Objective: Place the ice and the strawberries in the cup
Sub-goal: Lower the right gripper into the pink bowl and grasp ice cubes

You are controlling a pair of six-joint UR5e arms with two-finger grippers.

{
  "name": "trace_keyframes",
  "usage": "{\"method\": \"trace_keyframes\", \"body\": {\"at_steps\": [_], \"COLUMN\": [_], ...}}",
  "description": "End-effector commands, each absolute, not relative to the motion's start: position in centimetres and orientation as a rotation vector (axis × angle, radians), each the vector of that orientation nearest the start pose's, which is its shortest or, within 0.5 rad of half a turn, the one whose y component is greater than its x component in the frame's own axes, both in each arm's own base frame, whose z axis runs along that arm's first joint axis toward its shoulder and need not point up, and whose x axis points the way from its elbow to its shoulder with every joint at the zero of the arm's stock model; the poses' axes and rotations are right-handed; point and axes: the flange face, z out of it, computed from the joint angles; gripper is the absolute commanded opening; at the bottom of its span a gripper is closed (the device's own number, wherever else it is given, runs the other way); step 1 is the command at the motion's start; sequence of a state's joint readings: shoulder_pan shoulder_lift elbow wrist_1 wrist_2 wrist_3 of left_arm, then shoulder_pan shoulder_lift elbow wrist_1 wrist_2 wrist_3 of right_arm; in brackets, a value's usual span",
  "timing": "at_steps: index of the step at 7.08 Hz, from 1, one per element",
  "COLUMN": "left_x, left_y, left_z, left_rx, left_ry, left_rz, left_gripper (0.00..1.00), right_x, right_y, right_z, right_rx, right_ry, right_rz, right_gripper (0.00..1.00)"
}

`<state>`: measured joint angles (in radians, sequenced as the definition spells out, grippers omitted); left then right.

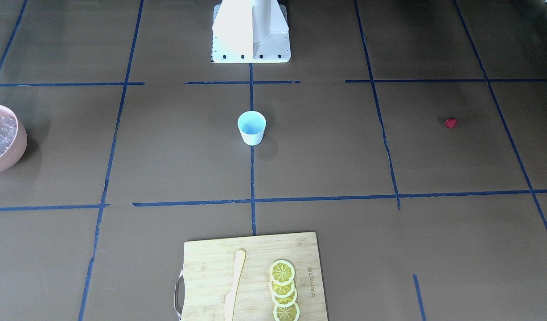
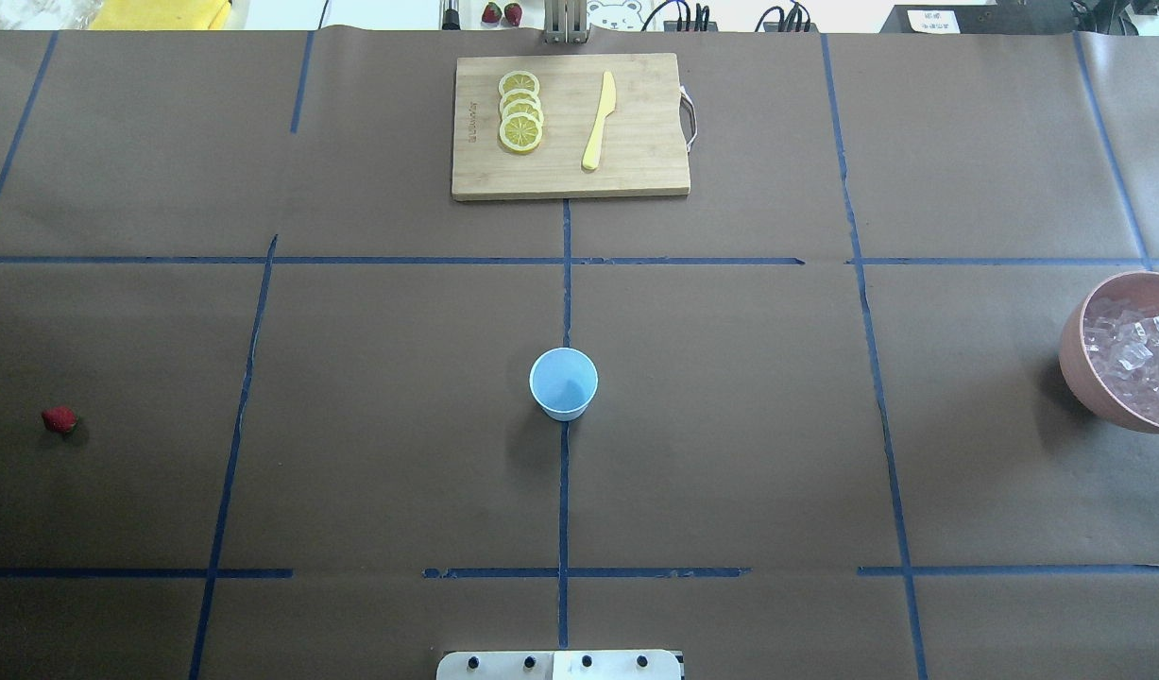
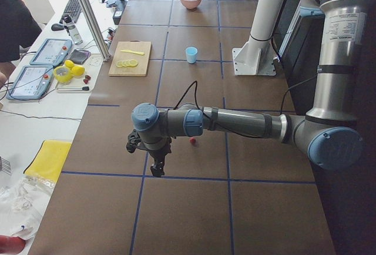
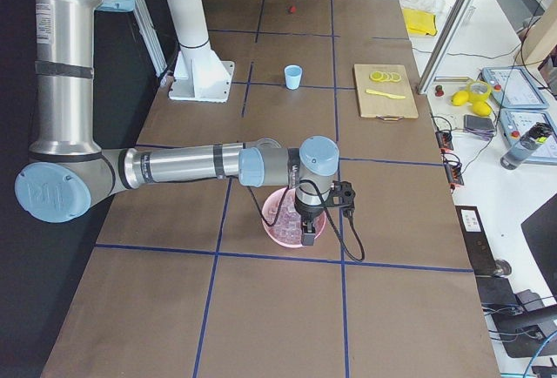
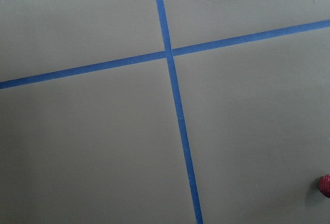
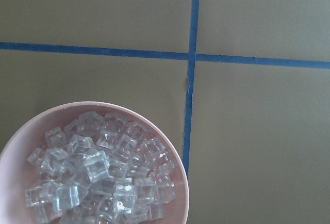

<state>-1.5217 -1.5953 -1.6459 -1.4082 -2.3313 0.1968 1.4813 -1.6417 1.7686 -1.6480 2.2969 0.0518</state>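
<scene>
The pale blue cup (image 2: pixel 563 382) stands upright and empty at the table's centre, also seen from the front (image 1: pixel 251 128). One dark-red strawberry (image 2: pixel 59 419) lies alone far out on the robot's left; the left wrist view catches it at its edge (image 5: pixel 325 185). My left gripper (image 3: pixel 157 165) hangs a little beside that berry (image 3: pixel 192 141); whether it is open or shut I cannot tell. Ice (image 6: pixel 98 172) fills a pink bowl (image 2: pixel 1075 359) on the right. My right gripper (image 4: pixel 309 237) hovers over the bowl, and I cannot tell its state either.
A wooden cutting board (image 2: pixel 636 170) at the far middle carries lemon slices (image 2: pixel 520 111) and a yellow knife (image 2: pixel 599 121). The robot's white base (image 1: pixel 251 49) stands behind the cup. Beyond the board's edge of the table is a desk with tablets (image 3: pixel 50 52).
</scene>
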Motion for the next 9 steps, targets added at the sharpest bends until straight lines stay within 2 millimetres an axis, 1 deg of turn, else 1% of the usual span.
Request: {"method": "trace_keyframes", "body": {"at_steps": [1, 3, 4, 5, 6, 7, 8, 9], "left_x": [-4.0, -4.0, -4.0, -4.0, -4.0, -4.0, -4.1, -4.0], "left_y": [-49.8, -49.7, -49.8, -49.8, -49.8, -49.8, -49.8, -49.8], "left_z": [62.7, 62.8, 62.7, 62.6, 62.6, 62.6, 62.6, 62.6], "left_rx": [-0.005, -0.007, -0.004, -0.002, -0.002, -0.002, -0.001, -0.002], "left_ry": [0.763, 0.763, 0.764, 0.764, 0.764, 0.764, 0.764, 0.764], "left_rz": [0.209, 0.208, 0.209, 0.21, 0.212, 0.212, 0.21, 0.212], "left_gripper": [1.0, 1.0, 1.0, 1.0, 1.0, 1.0, 1.0, 1.0], "right_x": [0.9, -2.3, -2.7, -3.8, -4.7, -5.2, -6.1, -6.3], "right_y": [-46.3, -46.0, -45.9, -45.7, -45.6, -45.5, -45.4, -45.3], "right_z": [60.6, 61.1, 61.2, 61.7, 61.9, 62.6, 62.7, 62.9], "right_rx": [-0.009, -0.046, -0.052, -0.072, -0.088, -0.106, -0.116, -0.122], "right_ry": [-0.761, -0.757, -0.758, -0.758, -0.776, -0.773, -0.772, -0.771], "right_rz": [-0.086, -0.128, -0.133, -0.152, -0.165, -0.169, -0.187, -0.191], "right_gripper": [1.0, 0.99, 0.96, 0.94, 0.92, 0.88, 0.86, 0.85]}}
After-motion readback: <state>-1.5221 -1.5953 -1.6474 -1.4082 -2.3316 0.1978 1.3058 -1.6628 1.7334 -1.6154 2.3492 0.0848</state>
